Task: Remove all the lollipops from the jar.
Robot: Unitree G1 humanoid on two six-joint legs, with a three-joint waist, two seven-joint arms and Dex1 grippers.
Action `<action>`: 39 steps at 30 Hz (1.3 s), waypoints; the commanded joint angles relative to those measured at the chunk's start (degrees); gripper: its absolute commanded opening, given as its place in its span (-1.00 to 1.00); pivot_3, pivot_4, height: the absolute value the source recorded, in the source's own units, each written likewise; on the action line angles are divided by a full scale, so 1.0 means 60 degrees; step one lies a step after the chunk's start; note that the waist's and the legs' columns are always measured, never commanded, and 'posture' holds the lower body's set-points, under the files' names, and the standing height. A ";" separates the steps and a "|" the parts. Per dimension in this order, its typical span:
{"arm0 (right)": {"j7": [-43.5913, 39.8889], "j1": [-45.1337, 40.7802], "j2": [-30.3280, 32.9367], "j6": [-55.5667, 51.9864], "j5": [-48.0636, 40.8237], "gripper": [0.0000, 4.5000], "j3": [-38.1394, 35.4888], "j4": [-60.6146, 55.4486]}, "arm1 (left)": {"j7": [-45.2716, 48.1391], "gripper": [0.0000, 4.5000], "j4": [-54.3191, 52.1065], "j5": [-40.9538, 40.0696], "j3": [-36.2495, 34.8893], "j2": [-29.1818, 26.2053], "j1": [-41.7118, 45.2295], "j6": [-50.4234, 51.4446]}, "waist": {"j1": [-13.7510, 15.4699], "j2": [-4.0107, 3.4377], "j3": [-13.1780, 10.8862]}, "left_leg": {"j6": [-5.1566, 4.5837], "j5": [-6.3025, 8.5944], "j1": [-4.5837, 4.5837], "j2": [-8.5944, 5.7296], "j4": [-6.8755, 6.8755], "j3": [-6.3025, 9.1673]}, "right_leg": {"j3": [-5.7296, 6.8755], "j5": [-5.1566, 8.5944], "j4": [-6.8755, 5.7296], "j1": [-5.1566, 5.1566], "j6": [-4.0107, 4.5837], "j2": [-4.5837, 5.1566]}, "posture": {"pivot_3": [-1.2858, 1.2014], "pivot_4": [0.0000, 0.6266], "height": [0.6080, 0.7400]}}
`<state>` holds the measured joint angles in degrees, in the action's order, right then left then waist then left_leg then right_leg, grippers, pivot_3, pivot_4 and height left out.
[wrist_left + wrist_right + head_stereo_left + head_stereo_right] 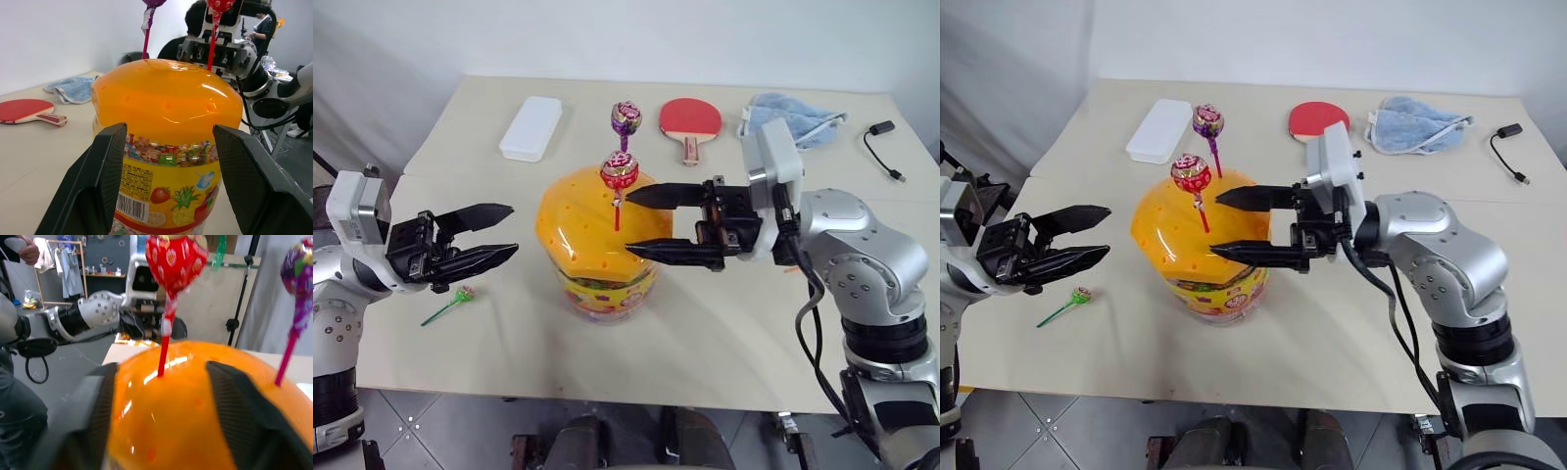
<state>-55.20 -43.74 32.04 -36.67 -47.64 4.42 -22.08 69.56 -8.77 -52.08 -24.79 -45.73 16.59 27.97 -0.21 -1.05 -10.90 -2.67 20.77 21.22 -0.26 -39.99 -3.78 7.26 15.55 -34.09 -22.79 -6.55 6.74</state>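
The jar (597, 257), a clear tub with a colourful label and a domed orange lid, stands mid-table. Two lollipops stand upright with their sticks in the lid: a red one (619, 172) in front and a purple one (626, 117) behind it. A third lollipop with a green stick (450, 305) lies on the table left of the jar. My right gripper (631, 224) reaches in level from the right over the lid, open, with the red stick (164, 355) standing between its fingers, untouched. My left gripper (514, 231) hovers open just left of the jar, aimed at it.
Along the far side of the table (724, 333) lie a flat white box (530, 127), a red table-tennis paddle (690, 120), a blue cloth (793, 117) and a black cable (883, 142). A person's hand (25, 250) shows in the room behind.
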 commanded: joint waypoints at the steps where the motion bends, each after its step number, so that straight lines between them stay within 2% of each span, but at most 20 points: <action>1: 0.0084 -0.0210 -0.0159 -0.0027 -0.0032 -0.35 -0.0123 -0.0036 | -0.0108 0.33 -0.0363 -0.0203 -0.0327 0.0027 -0.0047 -0.0126 | 0.0002 0.0000 0.0000 | 0.0000 0.0000 0.0000 0.0000 0.0000 0.0000 | 0.0000 0.0000 0.0000 0.0000 0.0000 -0.0001 | 0.03 -0.52 1.00; 5: -0.0096 -0.0286 -0.0325 0.0155 -0.0186 -0.99 -0.0426 0.0197 | -0.0256 0.33 -0.0460 -0.0345 -0.0402 0.0156 -0.0045 -0.0163 | 0.0011 0.0001 0.0000 | 0.0000 0.0000 0.0000 -0.0002 -0.0001 -0.0001 | -0.0001 0.0000 -0.0001 0.0000 0.0000 0.0002 | 0.03 -0.52 1.00; 12: 0.0401 -0.0480 -0.0757 -0.0141 -0.2105 -1.00 -0.2012 0.0592 | -0.0319 0.33 -0.0550 -0.0376 -0.0423 0.0346 -0.0085 -0.0233 | 0.0018 0.0002 -0.0001 | 0.0000 0.0000 0.0000 -0.0001 -0.0001 0.0000 | 0.0000 0.0000 -0.0003 0.0000 0.0000 0.0001 | 0.03 -0.52 1.00; 14: 0.0593 -0.0481 -0.0677 -0.0217 -0.2385 -1.00 -0.2375 0.0667 | -0.0321 0.33 -0.0574 -0.0402 -0.0424 0.0387 -0.0058 -0.0223 | 0.0015 0.0002 0.0000 | 0.0000 0.0000 0.0001 -0.0002 0.0000 0.0002 | 0.0000 0.0000 -0.0003 0.0000 0.0000 0.0002 | 0.03 -0.52 1.00; 16: 0.0863 -0.0430 0.0012 -0.0479 -0.2344 -1.00 -0.2989 0.0993 | -0.0337 0.33 -0.0621 -0.0410 -0.0391 0.0396 -0.0026 -0.0213 | 0.0012 0.0001 -0.0001 | 0.0000 0.0000 0.0000 -0.0001 0.0001 0.0000 | -0.0002 0.0000 -0.0002 0.0000 0.0000 0.0001 | 0.03 -0.52 1.00; 21: 0.0152 0.1008 0.3760 -0.0926 -0.0384 -1.00 -0.3985 0.3106 | -0.0202 0.33 -0.0897 -0.0110 -0.0218 0.0264 -0.0117 -0.0379 | 0.0219 0.0013 -0.0003 | -0.0019 0.0006 0.0011 -0.0016 0.0001 -0.0003 | -0.0001 -0.0001 0.0016 0.0002 -0.0002 0.0020 | 0.03 -0.52 1.00; 25: -0.0603 0.2944 0.5880 -0.0382 0.1479 -1.00 -0.3820 0.4479 | 0.0239 0.33 -0.0906 0.0304 0.0032 -0.0091 -0.0312 -0.0530 | 0.0242 0.0015 -0.0003 | -0.0020 0.0009 0.0013 -0.0011 0.0011 -0.0024 | 0.0005 -0.0002 0.0030 0.0001 -0.0004 0.0018 | 0.03 -0.52 1.00; 31: 0.0065 0.4690 0.6835 -0.0621 0.3575 -1.00 -0.3189 0.5654 | 0.0736 0.33 -0.1009 0.0395 0.0266 -0.0245 -0.0418 -0.0670 | 0.0056 0.0006 -0.0006 | -0.0017 0.0007 -0.0026 0.0010 0.0001 -0.0091 | 0.0007 -0.0002 0.0003 0.0000 -0.0003 0.0003 | 0.03 -0.52 1.00; 36: 0.0788 0.5354 0.6556 -0.1559 0.4440 -1.00 -0.2551 0.5823 | 0.0966 0.33 -0.1346 0.0483 0.0260 -0.0440 -0.0676 -0.0693 | 0.0019 0.0005 -0.0006 | -0.0004 0.0008 -0.0027 0.0019 0.0002 -0.0084 | -0.0068 -0.0001 0.0002 -0.0006 -0.0001 0.0006 | 0.03 -0.52 1.00; 39: 0.1147 0.5374 0.6194 -0.1286 0.4998 -1.00 -0.2119 0.6402 | 0.0901 0.33 -0.1450 0.0412 0.0096 -0.0522 -0.0847 -0.0645 | 0.0021 0.0004 -0.0006 | -0.0003 0.0009 -0.0021 0.0019 0.0003 -0.0083 | -0.0068 -0.0001 0.0009 -0.0011 -0.0001 0.0003 | 0.03 -0.52 1.00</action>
<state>-49.54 -11.55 69.47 -45.30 -19.82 -8.41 14.92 74.87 -15.71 -49.18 -22.48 -48.03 12.14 24.71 -0.09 -1.02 -10.93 -2.68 20.83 21.10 -0.15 -39.98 -4.27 6.86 15.55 -34.02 -22.85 -6.56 6.75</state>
